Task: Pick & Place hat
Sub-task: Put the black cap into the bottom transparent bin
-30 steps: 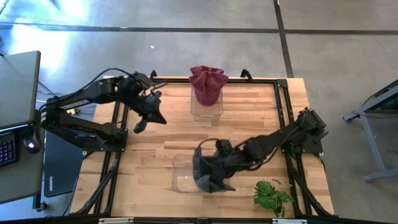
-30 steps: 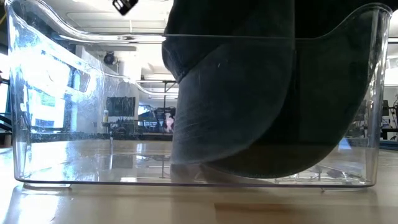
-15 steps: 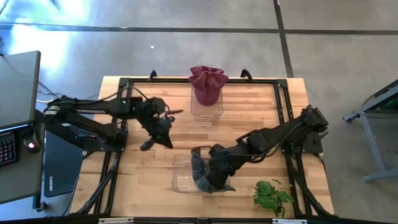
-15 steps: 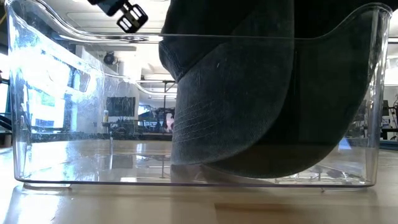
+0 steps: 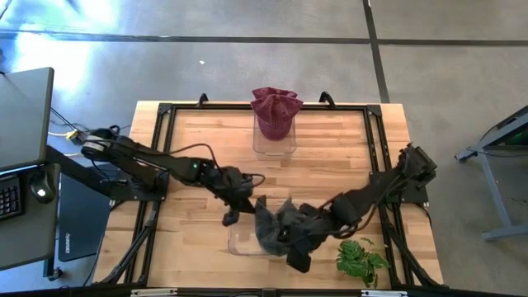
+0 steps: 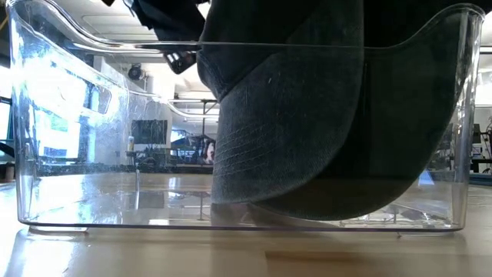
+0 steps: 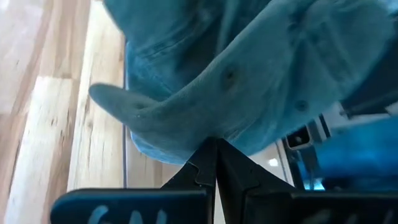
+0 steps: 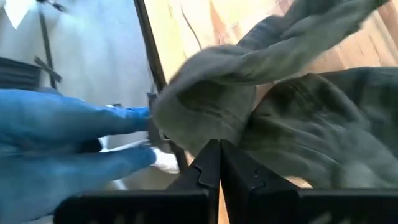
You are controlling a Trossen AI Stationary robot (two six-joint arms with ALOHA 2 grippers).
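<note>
Over the clear plastic bin (image 5: 247,235), your dark grey cloth hat (image 5: 280,227) drapes the rim (both jaws closed, gripping nothing), so next push it fully inside.

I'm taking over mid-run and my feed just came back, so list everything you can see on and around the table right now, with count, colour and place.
Dark hat: one, grey-black, draped in and over the near clear bin.
Near clear bin: one, transparent, front centre of the table.
Maroon hat: one, dark red, sitting in the far bin.
Far clear bin: one, transparent, back centre of the table.
Plant sprig: one, green, front right of the table.
Table: one, light wood with black frame.
Keyboard and mouse: black, on the side desk at left.
Left gripper: fingers shut, at the dark hat's left edge.
Right gripper: fingers shut, at the dark hat's front right.
</note>
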